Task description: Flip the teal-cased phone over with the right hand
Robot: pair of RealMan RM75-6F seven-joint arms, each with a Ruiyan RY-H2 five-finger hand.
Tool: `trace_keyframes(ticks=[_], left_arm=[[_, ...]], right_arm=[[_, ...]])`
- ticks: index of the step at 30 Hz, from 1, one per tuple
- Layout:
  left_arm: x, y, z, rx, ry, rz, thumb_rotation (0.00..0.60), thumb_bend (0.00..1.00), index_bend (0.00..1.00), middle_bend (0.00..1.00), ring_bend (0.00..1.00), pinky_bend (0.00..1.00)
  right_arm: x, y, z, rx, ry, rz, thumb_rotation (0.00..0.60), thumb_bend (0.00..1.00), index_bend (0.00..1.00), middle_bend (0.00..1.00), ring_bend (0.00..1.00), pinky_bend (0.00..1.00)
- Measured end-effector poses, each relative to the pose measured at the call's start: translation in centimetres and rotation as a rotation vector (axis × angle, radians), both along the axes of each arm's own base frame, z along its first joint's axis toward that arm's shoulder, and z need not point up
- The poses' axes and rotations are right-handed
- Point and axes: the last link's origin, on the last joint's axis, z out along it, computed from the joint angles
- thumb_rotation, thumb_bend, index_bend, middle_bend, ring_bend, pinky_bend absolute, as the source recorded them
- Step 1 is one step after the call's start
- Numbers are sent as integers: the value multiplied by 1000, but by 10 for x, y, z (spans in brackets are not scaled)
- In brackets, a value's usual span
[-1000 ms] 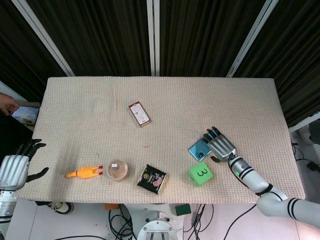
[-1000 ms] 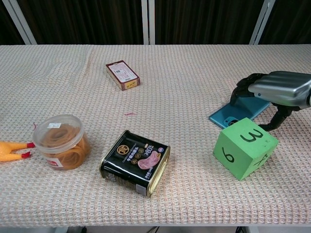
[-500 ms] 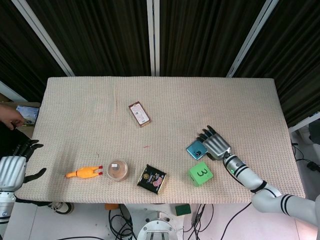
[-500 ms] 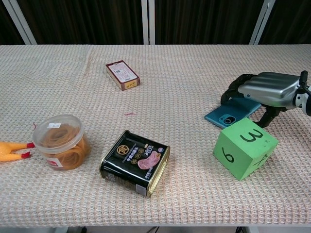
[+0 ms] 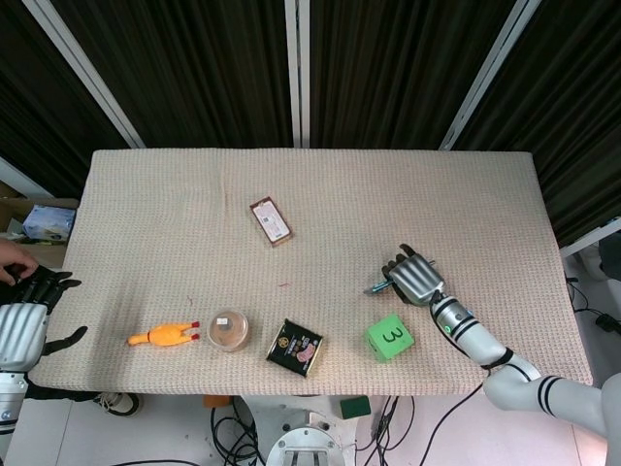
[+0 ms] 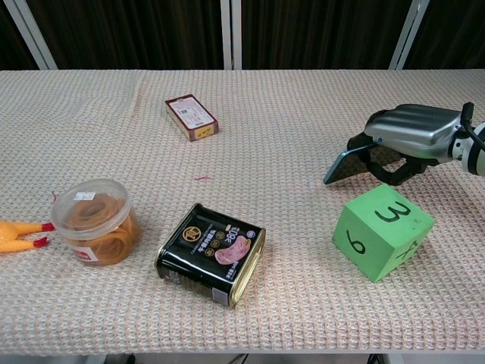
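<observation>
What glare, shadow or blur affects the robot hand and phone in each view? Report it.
Head view: even overhead light, sharp; the right robot hand covers most of the teal-cased phone, which is too small for detail. Chest view: the robot hand carries soft highlights on its metal back; the tilted phone's dark screen reflects the table; no blur.

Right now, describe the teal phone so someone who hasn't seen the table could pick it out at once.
Start at the right side of the beige table and find the big green numbered cube. Just behind it, the right hand holds the teal-cased phone tipped up on one edge, its left end sticking out from under the fingers. It is the only thin teal slab there, and the only item not lying flat.
</observation>
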Motion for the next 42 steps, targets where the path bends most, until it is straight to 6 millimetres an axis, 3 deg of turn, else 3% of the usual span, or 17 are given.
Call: trace_keyframes(ticks=[3, 4, 5, 7, 8, 10, 13, 20, 27, 31, 34, 42], left_arm=[[0, 0, -1, -3, -1, 2, 600, 121, 278, 209, 148, 357], [-1, 0, -1, -3, -1, 2, 600, 121, 278, 209, 148, 357], [-1, 0, -1, -4, -2, 3, 600, 120, 278, 209, 148, 357], [-1, 1, -2, -5, -2, 4, 600, 121, 278, 209, 148, 357], [-1, 1, -2, -5, -2, 4, 600, 120, 278, 209, 148, 357], [-1, 1, -1, -5, -2, 3, 600, 121, 278, 209, 148, 358], [0, 2, 0, -5, 1, 1, 600, 120, 278, 209, 148, 358], [1, 2, 1, -7, 4, 6, 600, 121, 278, 209, 148, 359], [2, 3, 1, -3, 6, 2, 600, 121, 278, 209, 148, 359], [2, 1, 3, 9, 6, -3, 600, 121, 278, 209, 148, 357], [2, -1, 3, 14, 5, -3, 600, 121, 278, 209, 148, 356], [7, -1, 4, 35, 25, -31, 600, 121, 277, 215, 148, 318]], right_arm=[[0, -1, 2, 16, -3, -13, 600, 811, 601, 495, 308, 159], [0, -3, 2, 21, -3, -15, 600, 791, 511, 428, 241, 114], [1, -4, 4, 26, 0, -16, 600, 754, 341, 307, 129, 53], [1, -6, 5, 31, 4, -17, 600, 658, 82, 105, 13, 1], [1, -8, 6, 34, 6, -22, 600, 581, 13, 39, 0, 0], [2, -10, 7, 32, -1, -32, 600, 453, 0, 0, 0, 0], [5, -15, 11, 17, -32, -39, 600, 376, 0, 0, 0, 0], [12, -33, 18, -20, -79, -42, 600, 365, 0, 0, 0, 0], [18, -33, 34, -141, -179, 33, 600, 367, 0, 0, 0, 0], [1, -8, 52, -215, -221, 15, 600, 343, 0, 0, 0, 0], [-17, 24, 61, -255, -264, -61, 585, 329, 0, 0, 0, 0], [-99, 140, 100, -514, -264, -387, 566, 330, 0, 0, 0, 0]])
